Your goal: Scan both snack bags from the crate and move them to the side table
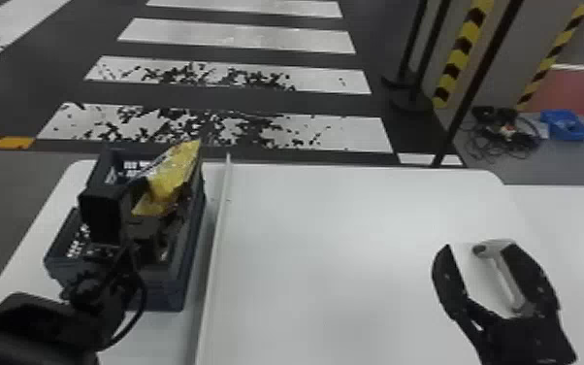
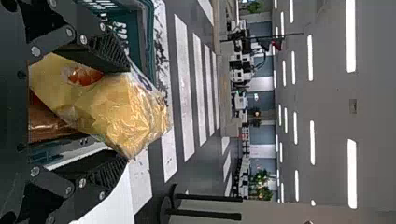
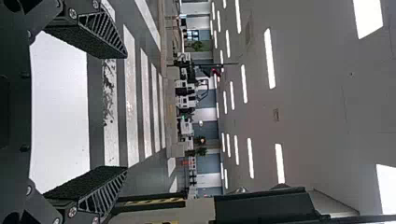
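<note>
Large indoor hall; painted crosswalk [image 1: 237, 38]; strip lights [image 2: 351, 172] overhead

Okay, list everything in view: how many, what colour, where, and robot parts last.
rectangular tabletops: two, white, foreground
slatted plastic crate: one, blue-grey, tabletop's left
crinkly snack bag: one, yellow, above crate
long thin strip: one, white, right of crate
handle-shaped object: one, grey, tabletop's right
slim poles: three, black, far right
shallow plastic bin: one, blue, floor, far right
tangled cables: several, black, beside bin
painted floor stripes: several, white, beyond tabletop
flat left fingers: two, black, around bag
flat right fingers: two, black, apart, over tabletop's right
</note>
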{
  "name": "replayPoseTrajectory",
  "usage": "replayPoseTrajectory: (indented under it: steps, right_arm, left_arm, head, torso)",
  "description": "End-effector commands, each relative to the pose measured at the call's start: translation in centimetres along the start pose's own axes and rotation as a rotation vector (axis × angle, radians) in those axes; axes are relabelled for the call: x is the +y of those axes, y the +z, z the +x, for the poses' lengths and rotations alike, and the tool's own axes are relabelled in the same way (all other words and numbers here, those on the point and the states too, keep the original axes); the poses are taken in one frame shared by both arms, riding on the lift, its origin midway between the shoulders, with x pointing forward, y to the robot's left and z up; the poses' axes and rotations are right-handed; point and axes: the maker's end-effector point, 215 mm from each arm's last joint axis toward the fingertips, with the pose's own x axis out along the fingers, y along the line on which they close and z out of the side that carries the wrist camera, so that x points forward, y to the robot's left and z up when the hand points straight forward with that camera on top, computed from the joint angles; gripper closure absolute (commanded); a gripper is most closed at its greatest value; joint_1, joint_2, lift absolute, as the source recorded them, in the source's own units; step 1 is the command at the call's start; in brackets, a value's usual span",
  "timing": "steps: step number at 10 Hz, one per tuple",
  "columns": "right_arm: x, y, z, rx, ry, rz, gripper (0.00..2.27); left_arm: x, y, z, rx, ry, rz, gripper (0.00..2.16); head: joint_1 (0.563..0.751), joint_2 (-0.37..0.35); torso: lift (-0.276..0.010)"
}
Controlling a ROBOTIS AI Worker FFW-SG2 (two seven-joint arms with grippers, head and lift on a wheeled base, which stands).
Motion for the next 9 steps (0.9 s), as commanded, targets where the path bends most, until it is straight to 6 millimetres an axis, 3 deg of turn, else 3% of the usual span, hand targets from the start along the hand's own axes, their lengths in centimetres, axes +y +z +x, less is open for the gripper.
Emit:
replayPoseTrajectory:
  steps: [1, 2, 3, 6, 9]
  right_arm:
    - [0.0, 0.0, 0.0, 0.0, 0.001, -0.001, 0.15]
    - [0.0, 0.0, 0.0, 0.0, 0.002, -0.002, 0.15]
    - [0.1, -0.1, 0.0, 0.004, 0.001, 0.0, 0.15]
    - [0.1, -0.4, 0.1, 0.007, 0.001, 0.002, 0.15]
    - [0.4, -0.8, 0.2, 0.012, 0.002, 0.008, 0.15]
  left_arm:
    - [-0.1, -0.1, 0.0, 0.004, -0.002, -0.003, 1.66]
    - [0.0, -0.2, -0.1, 0.004, 0.002, -0.005, 2.01]
    - [0.0, -0.2, -0.2, 0.0, 0.01, -0.002, 2.14]
    - [0.6, 0.8, -1.0, -0.03, 0.056, 0.012, 2.15]
    - [0.6, 3.7, -2.5, -0.088, 0.112, 0.11, 2.15]
  head:
    - [0.695, -0.085]
    - [0.695, -0.085]
    - [0.695, -0.084]
    - [0.695, -0.082]
    - [0.695, -0.071]
  torso:
    - [-0.095]
    - [-0.095]
    - [-0.095]
    - [-0.095]
    - [-0.095]
